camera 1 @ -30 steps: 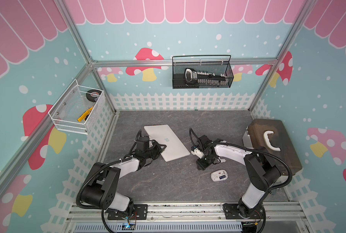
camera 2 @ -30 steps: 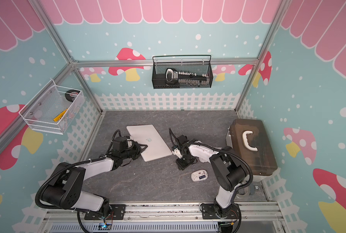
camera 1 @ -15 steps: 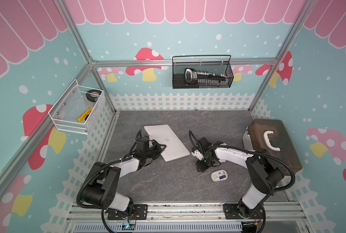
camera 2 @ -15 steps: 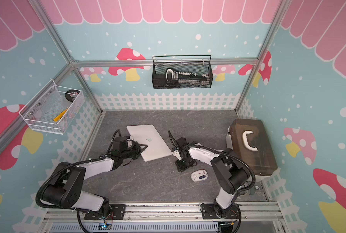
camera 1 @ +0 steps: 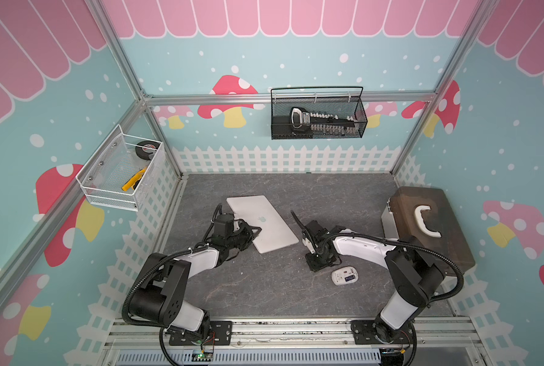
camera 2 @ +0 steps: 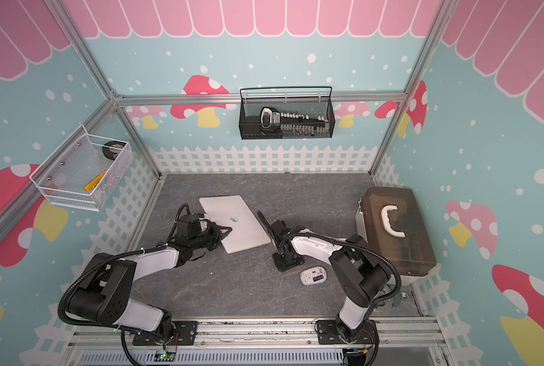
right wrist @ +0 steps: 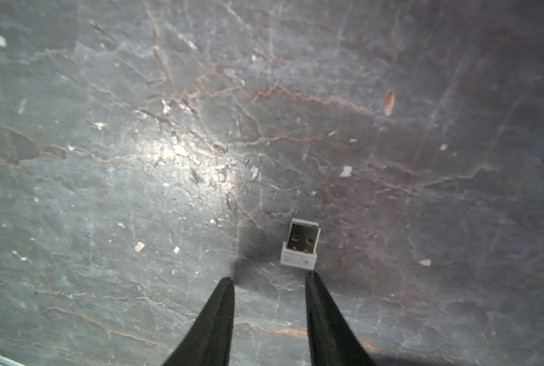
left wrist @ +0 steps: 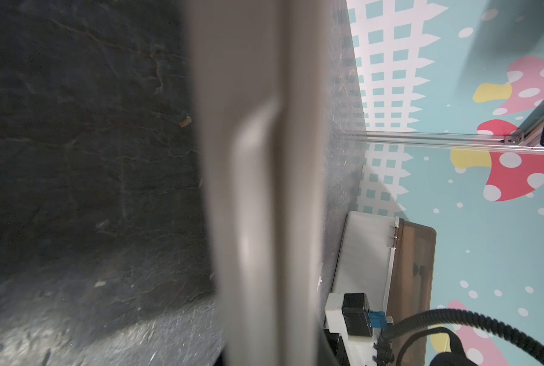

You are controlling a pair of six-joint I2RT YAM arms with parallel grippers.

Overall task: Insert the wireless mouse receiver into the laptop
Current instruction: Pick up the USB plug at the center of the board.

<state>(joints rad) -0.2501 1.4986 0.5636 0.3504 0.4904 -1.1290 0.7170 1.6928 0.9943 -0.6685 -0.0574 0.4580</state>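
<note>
The laptop (camera 1: pixel 261 221) (camera 2: pixel 235 221) lies shut on the grey table, apple logo up. My left gripper (camera 1: pixel 256 228) (camera 2: pixel 227 228) is shut on its left edge, with one finger lying on the lid. In the left wrist view the laptop (left wrist: pixel 258 190) is a blurred silver slab that hides the fingers. The wireless mouse receiver (right wrist: pixel 300 244) lies flat on the table, metal plug facing away. My right gripper (right wrist: pixel 269 279) (camera 1: pixel 323 264) points down at the table, open, with nothing between its fingers. One fingertip (right wrist: pixel 311 279) almost touches the receiver's white end. The arm hides the receiver in both top views.
The white mouse (camera 1: pixel 345 275) lies belly up just in front of the right gripper. A brown box with a white handle (camera 1: pixel 429 228) stands at the right wall. A black wire basket (camera 1: pixel 318 117) hangs on the back wall and a white one (camera 1: pixel 121 171) on the left.
The right wrist has shifted only slightly over the table beside the mouse. The left arm stays where it was at the laptop.
</note>
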